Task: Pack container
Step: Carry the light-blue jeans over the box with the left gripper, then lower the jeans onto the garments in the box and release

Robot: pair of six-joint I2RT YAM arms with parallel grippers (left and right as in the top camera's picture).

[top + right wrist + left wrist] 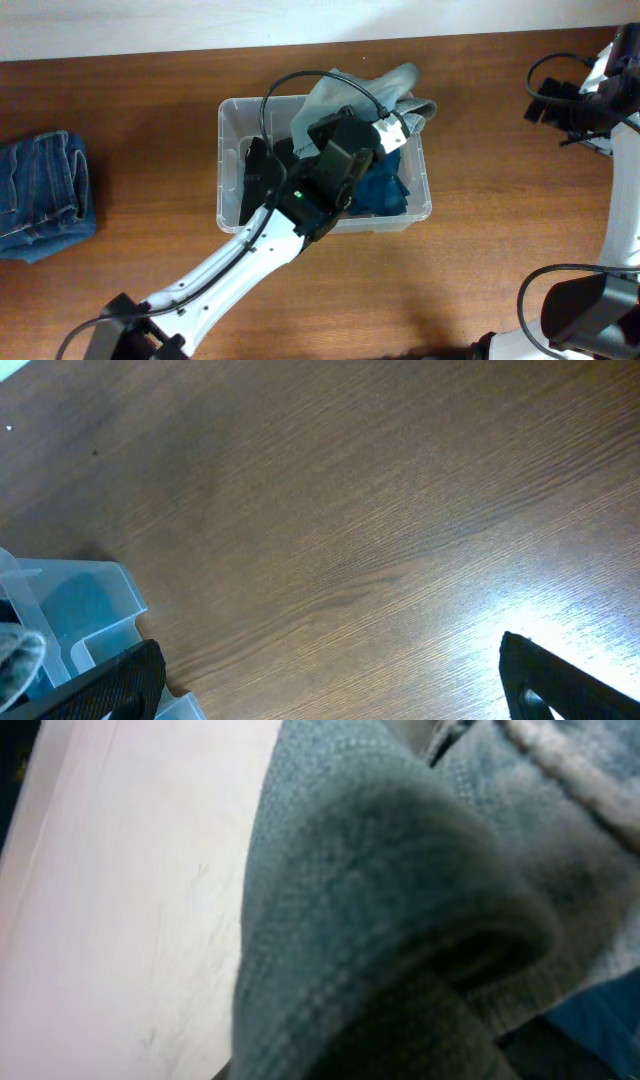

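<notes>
Although most of the desk is plain wood, the container is set near its middle and is already partly filled. A dark garment is seen at its left end and a blue garment at its right end. A grey garment is bunched over the container at the left gripper. The packing is judged to be well under way but unfinished: the grey garment is not yet tucked in, and a folded pair of jeans lies on the desk at the left edge, well apart from the container. The left gripper is above the container at the grey garment. Whether it is closed on the cloth cannot be told, as fabric fills most of its wrist view. The right gripper is held wide open over the desk, off to the container's right, with nothing in it.
</notes>
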